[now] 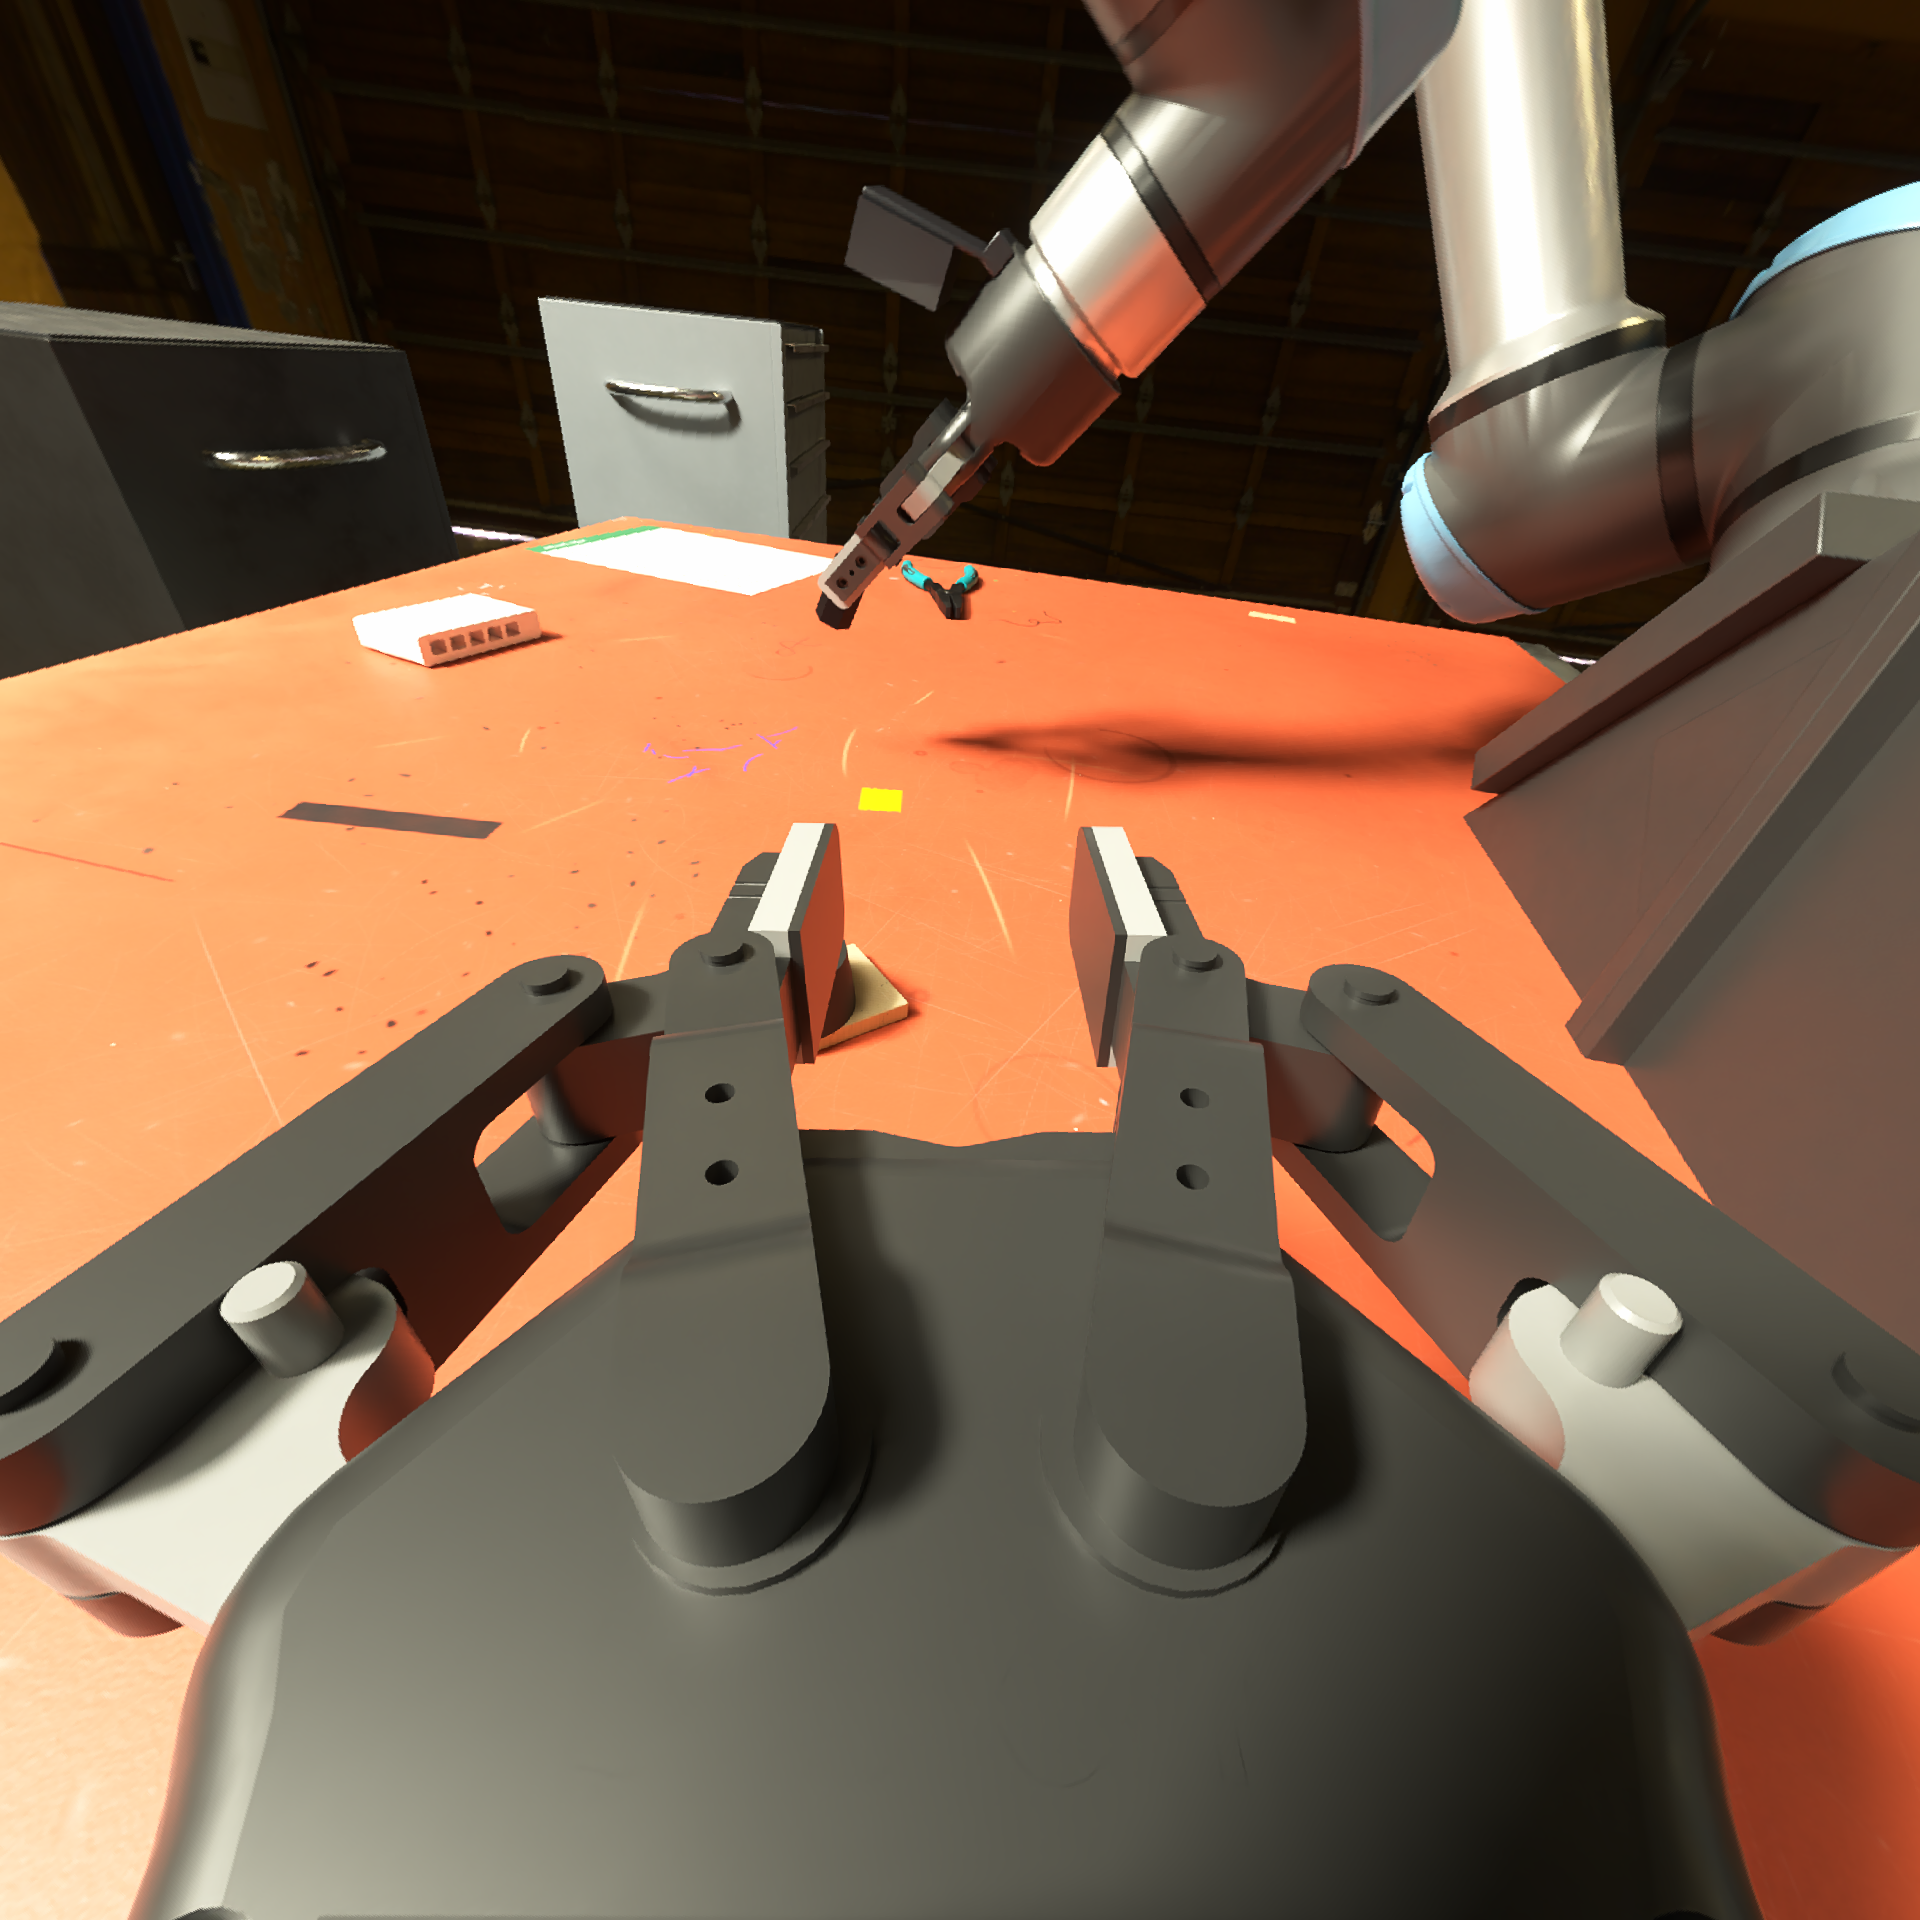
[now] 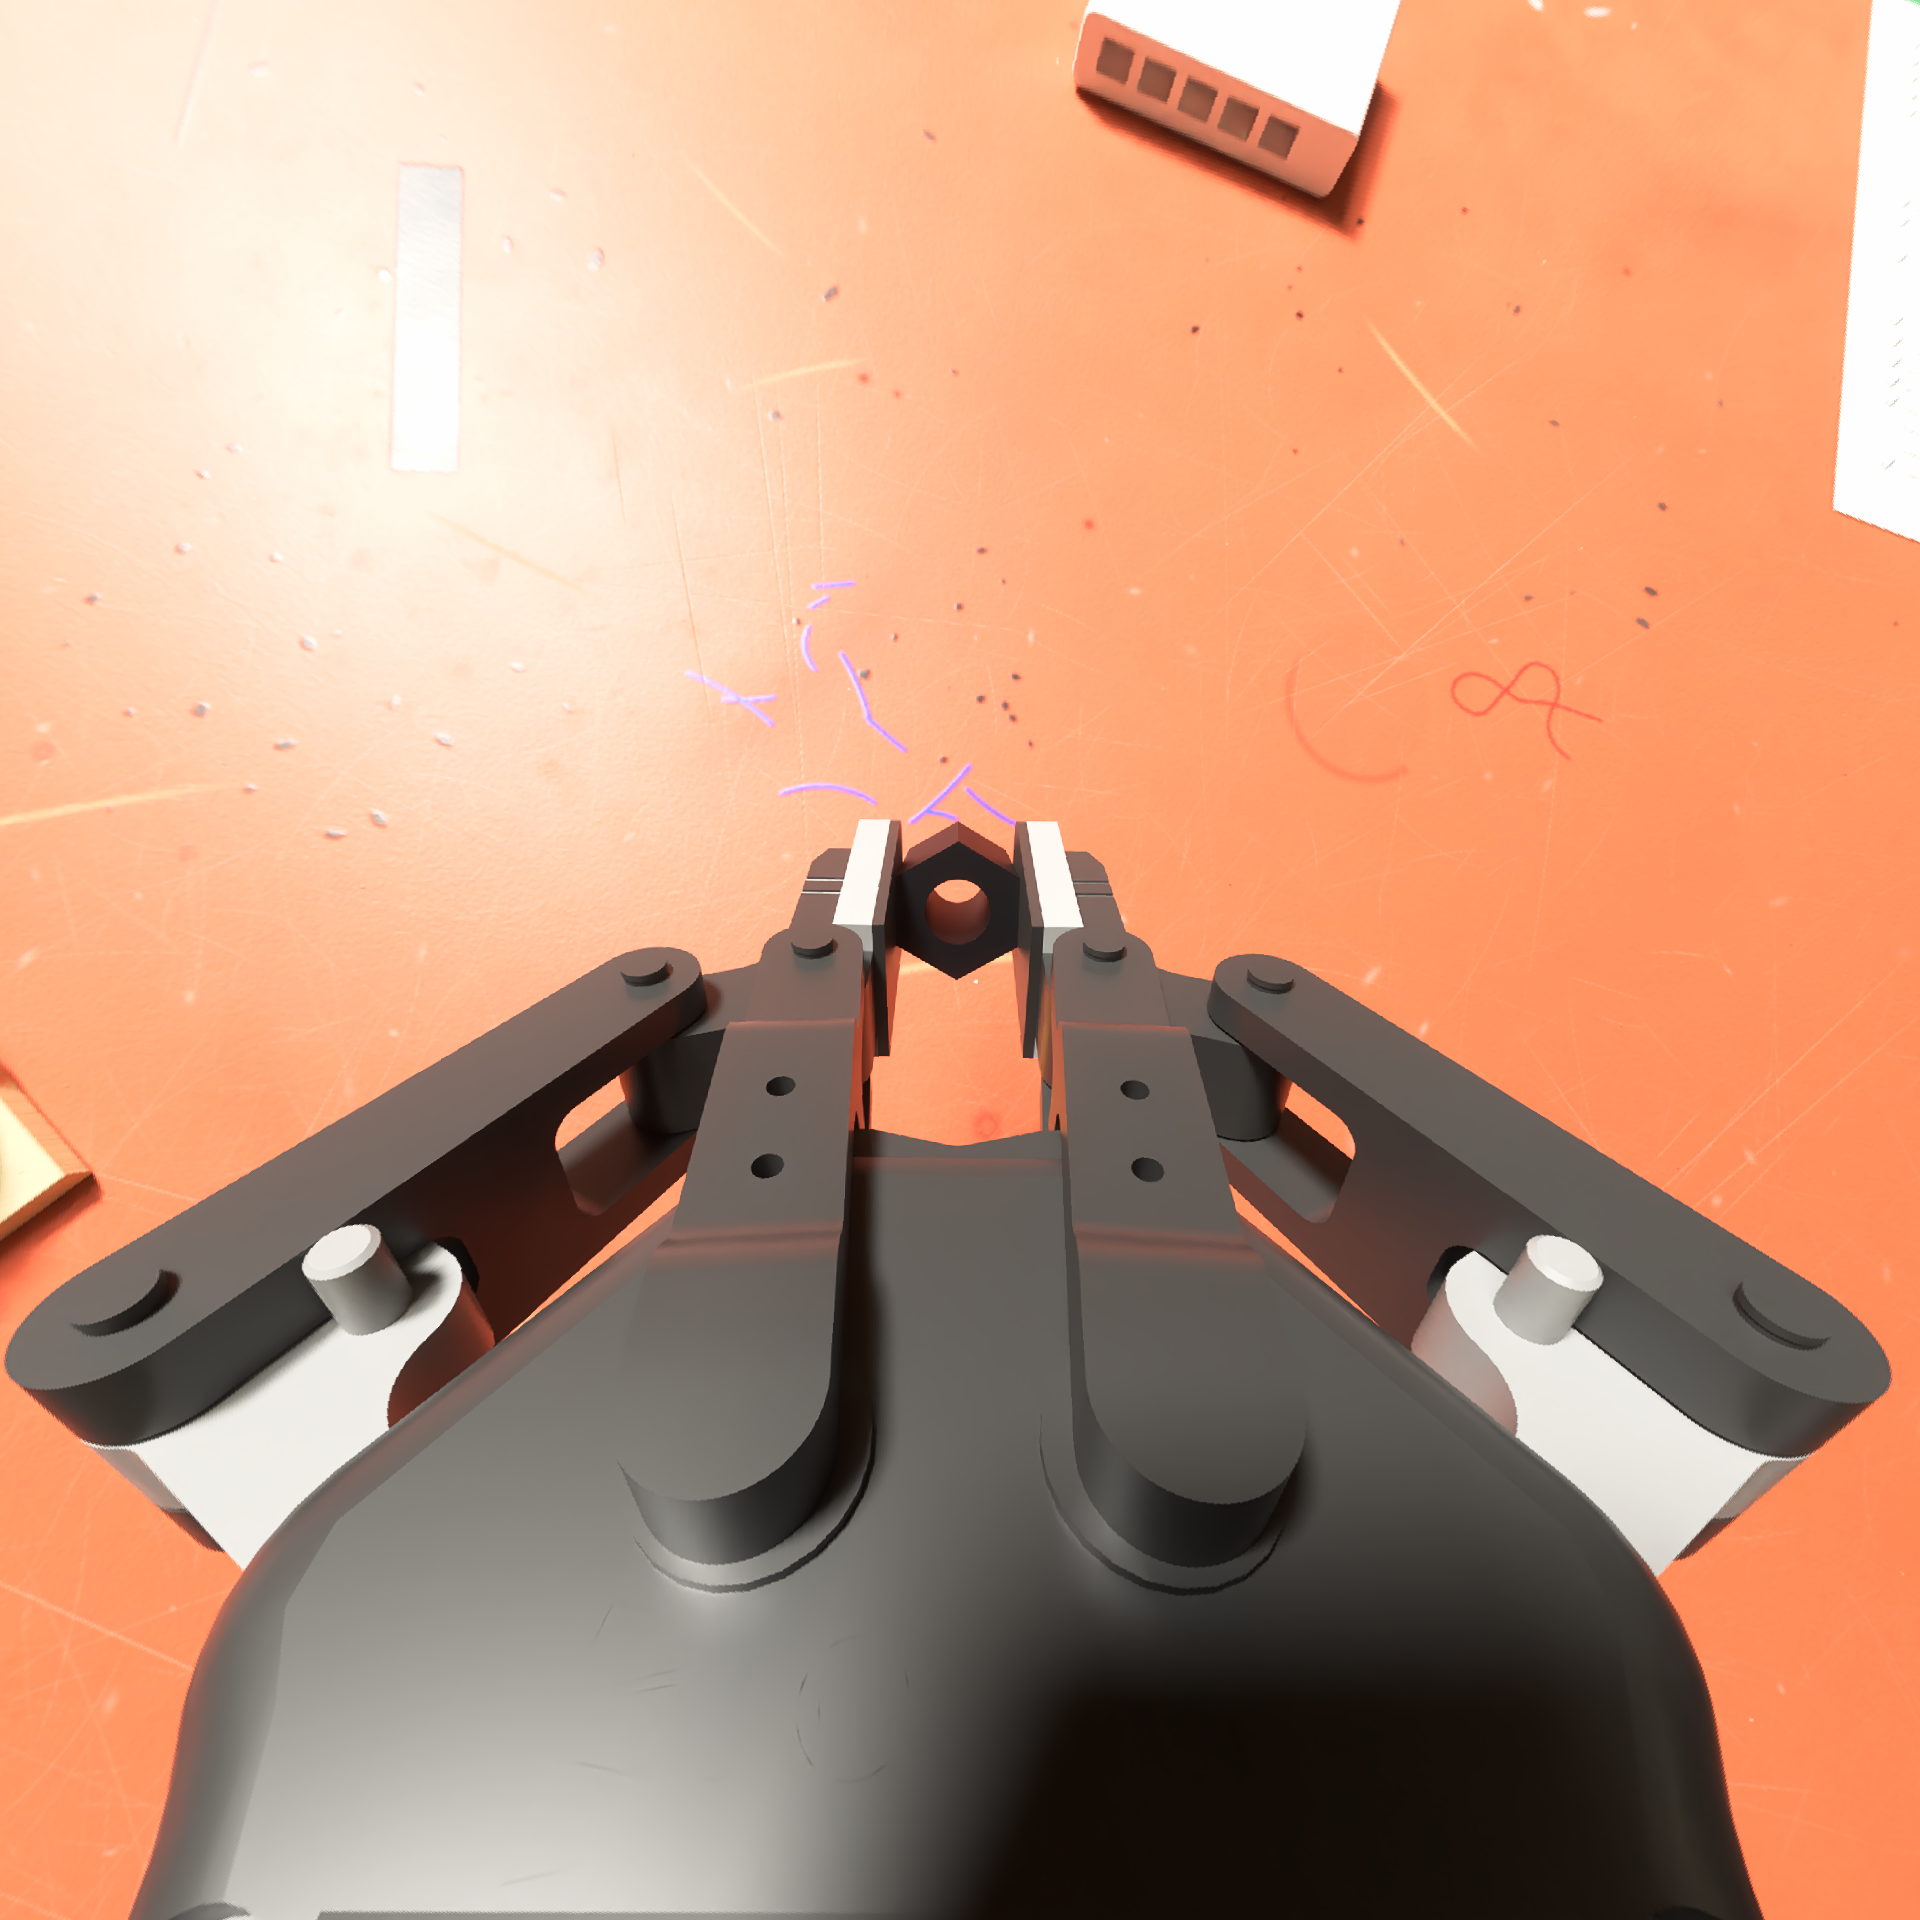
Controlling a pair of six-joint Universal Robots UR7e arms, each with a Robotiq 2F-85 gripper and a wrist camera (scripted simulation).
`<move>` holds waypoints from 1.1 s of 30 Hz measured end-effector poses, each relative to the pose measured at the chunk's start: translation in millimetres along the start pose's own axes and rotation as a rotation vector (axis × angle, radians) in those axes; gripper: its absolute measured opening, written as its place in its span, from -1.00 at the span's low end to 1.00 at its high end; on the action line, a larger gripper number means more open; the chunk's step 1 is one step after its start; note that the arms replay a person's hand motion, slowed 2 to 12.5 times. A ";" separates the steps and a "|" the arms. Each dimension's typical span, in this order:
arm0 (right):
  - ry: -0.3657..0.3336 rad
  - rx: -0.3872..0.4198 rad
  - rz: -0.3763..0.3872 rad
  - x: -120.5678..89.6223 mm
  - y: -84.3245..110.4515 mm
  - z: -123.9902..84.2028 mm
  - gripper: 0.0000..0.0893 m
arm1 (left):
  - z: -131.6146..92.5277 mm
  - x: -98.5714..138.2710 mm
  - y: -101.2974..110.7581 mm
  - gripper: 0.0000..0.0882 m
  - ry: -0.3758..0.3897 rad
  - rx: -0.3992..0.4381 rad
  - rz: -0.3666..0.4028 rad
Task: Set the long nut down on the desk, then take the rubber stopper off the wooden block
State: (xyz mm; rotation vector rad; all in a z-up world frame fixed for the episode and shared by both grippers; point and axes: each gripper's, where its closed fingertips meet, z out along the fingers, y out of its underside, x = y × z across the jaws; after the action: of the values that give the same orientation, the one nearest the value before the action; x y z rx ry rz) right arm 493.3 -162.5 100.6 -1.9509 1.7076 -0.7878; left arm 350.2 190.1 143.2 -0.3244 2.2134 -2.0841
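The right gripper (image 2: 956, 899) was clamped on the dark hexagonal nut (image 2: 954, 912), held above the orange desk (image 2: 1351, 935), bore facing the camera. In the left wrist view this gripper (image 1: 840, 608) hung at 12 o'clock, far off, the nut (image 1: 834, 615) well above the desk. The left gripper (image 1: 951, 935) had its fingers apart, empty. The wooden block (image 1: 871, 1013) lay on the desk beside its left finger (image 1: 795, 914), which mostly hid the stopper. A white box (image 2: 1236, 94) lay at 1 o'clock in the right wrist view.
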 end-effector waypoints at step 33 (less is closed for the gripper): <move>0.048 -0.279 -0.047 13.6 27.6 49.2 -0.57 | -9.3 2.8 -4.8 -0.24 0.031 0.028 0.001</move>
State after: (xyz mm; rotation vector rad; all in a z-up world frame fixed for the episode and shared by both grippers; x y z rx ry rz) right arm 506.5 -182.4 47.7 -2.1766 1.8920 -0.6455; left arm 346.0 198.3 148.8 -0.2901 2.1985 -2.1318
